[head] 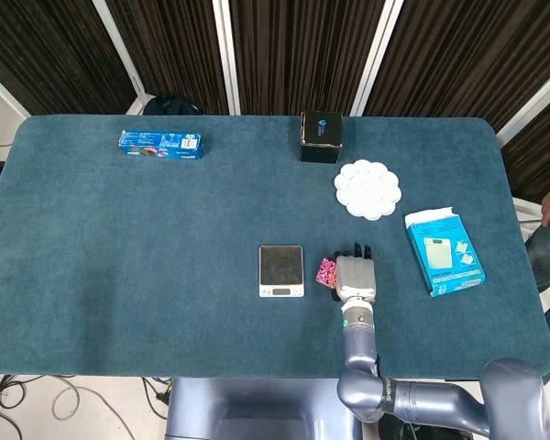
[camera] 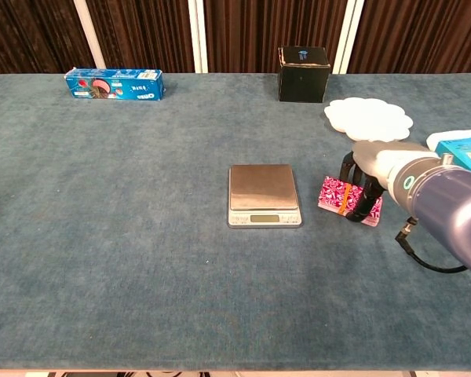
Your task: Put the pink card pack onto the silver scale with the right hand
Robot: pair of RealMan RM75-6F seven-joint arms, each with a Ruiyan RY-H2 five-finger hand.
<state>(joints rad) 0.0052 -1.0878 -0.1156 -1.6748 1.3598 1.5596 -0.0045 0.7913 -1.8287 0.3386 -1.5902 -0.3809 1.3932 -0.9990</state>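
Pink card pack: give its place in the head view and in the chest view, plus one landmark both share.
Head view: pink card pack sits right of centre, mostly hidden beside the right hand.
Chest view: pack lies right of centre, the hand's fingers over it.
Shared landmark: silver scale, just left of the pack.

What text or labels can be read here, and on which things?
None reads clearly.
Blue cookie box: white lettering, too blurred to read.
Black box: small blue logo, no legible words.
Light blue box: pictures and print, too small.
Silver scale: display blank or unreadable.
Pink card pack: pattern only, under the right hand.
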